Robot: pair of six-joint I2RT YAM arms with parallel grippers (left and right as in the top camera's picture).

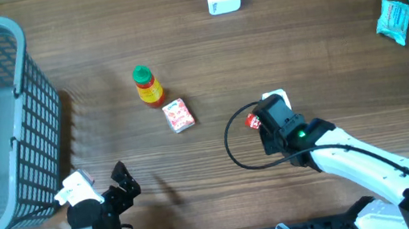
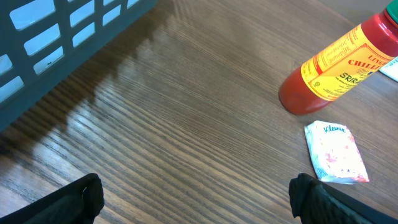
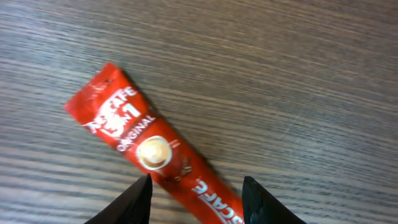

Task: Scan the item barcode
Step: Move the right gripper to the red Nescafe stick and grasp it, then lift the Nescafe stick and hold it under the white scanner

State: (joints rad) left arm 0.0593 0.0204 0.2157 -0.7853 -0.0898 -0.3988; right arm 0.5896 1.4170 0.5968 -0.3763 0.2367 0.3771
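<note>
While my right fingers [image 3: 134, 205] straddle the red sachet [image 3: 137, 143], grip not discernible, and left fingers [image 2: 74, 202] stand open, an edge-on pinch could buckle it; the scan would fail.

Bright, even light; basket [image 1: 42, 114] shadow falls toward 3 o'clock on counter [image 1: 326, 56]. Left wrist: glare at 8 o'clock.

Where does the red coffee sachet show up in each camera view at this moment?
Overhead: the red coffee sachet lies right of centre, a red corner showing beside the right claw.
Left wrist: not in it.
Right wrist: centre, running diagonally to the bottom edge between the claw's fingers.
Shared landmark: the wood-grain table, in all three views.
</note>
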